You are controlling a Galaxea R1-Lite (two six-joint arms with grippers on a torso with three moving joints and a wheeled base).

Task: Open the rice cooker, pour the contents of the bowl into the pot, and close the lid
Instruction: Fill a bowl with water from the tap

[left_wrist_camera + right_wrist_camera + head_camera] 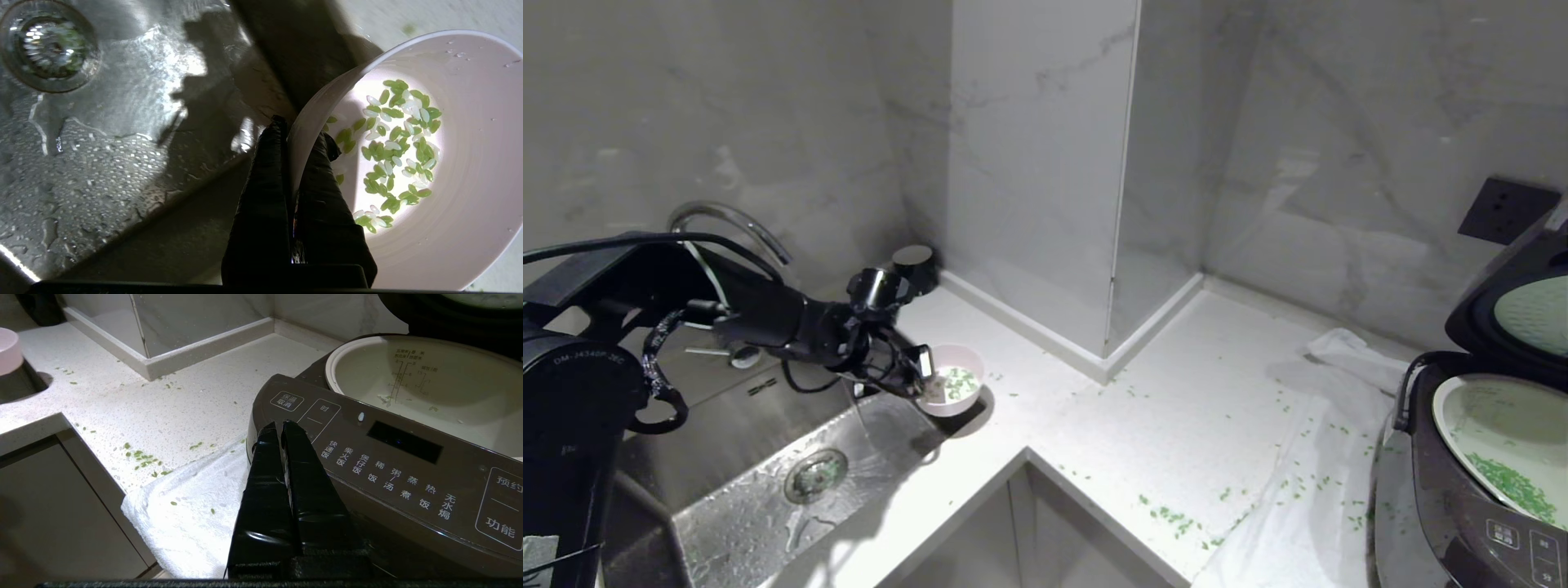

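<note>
The pale pink bowl (968,363) (470,163) hangs at the sink's far right corner by the counter edge, and green and white contents (392,151) lie on its bottom. My left gripper (925,377) (300,130) is shut on its rim, one finger inside and one outside. At the far right stands the dark rice cooker (1437,523) (388,465) with its lid (1482,306) raised. Its cream pot (1494,416) (429,384) holds a patch of green bits (1515,486). My right gripper (280,426) is shut and empty, just in front of the cooker's button panel.
The wet steel sink (768,457) (122,143) with its drain (814,476) lies under my left arm, with a faucet (727,220) behind. A white towel (1307,490) (192,514) lies under the cooker. Green bits (1176,518) are scattered on the counter. A marble column (1045,163) juts out.
</note>
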